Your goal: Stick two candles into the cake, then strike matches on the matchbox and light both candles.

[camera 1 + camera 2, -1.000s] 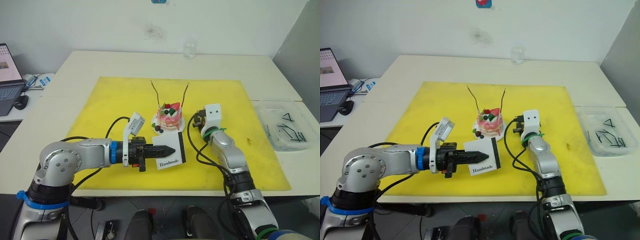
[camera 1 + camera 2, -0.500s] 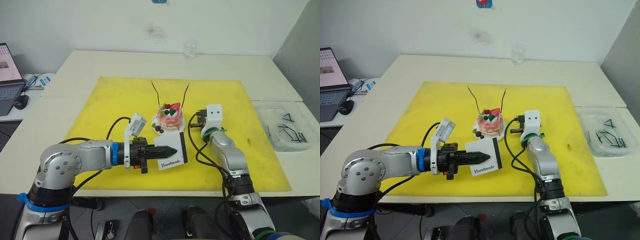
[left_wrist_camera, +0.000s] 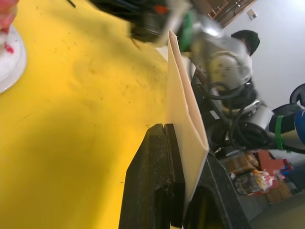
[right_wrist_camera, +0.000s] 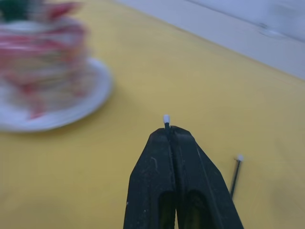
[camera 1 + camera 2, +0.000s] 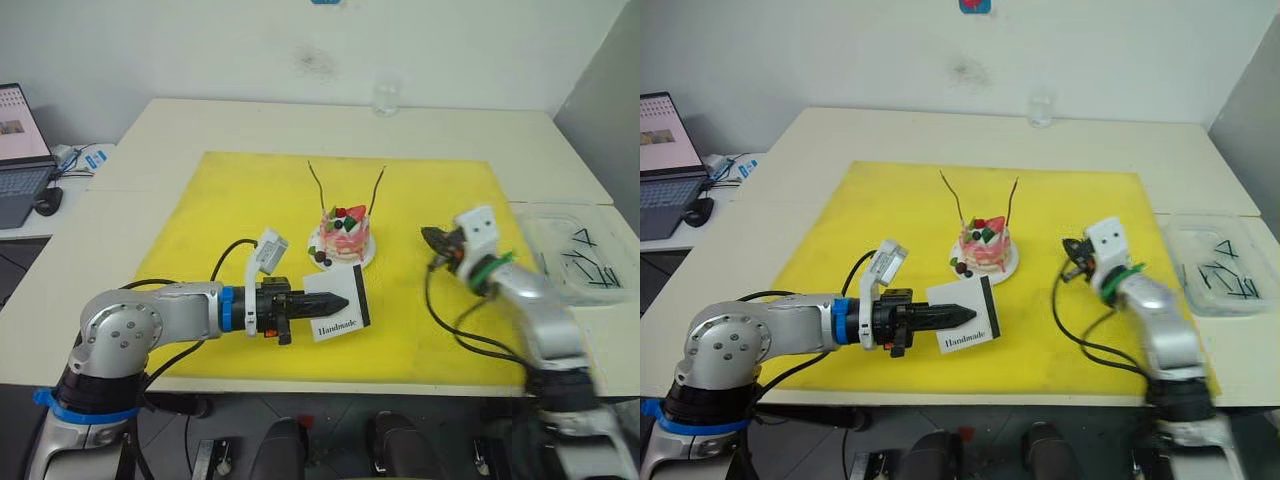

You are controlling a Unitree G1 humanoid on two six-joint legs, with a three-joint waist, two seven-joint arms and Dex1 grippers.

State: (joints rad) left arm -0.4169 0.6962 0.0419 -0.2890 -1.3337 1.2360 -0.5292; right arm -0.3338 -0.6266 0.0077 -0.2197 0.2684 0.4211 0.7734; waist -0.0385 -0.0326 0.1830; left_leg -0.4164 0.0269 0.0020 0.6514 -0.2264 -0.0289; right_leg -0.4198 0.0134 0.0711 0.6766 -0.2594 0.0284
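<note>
1. Two black fingers of right gripper (image 4: 167,131) clamped on a match (image 4: 166,120), pale tip poking out, long axis along the fingers.
2. Just picked it up from the mat right of the cake (image 5: 345,229) and rising, not yet struck; no flame visible.
3. Left gripper (image 5: 332,299) still pinching matchbox (image 5: 337,306) upright, black strip facing right.
4. Both candles (image 5: 316,183) standing in cake, unlit.

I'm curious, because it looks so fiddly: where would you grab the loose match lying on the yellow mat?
Probably the dark shaft of the loose match, toward the end away from its pale tip. Come straight down from above, with one finger on each side across its length. It lies flat on the mat and is very thin, so there is no way under it, and that hold leaves the tip free for striking.
</note>
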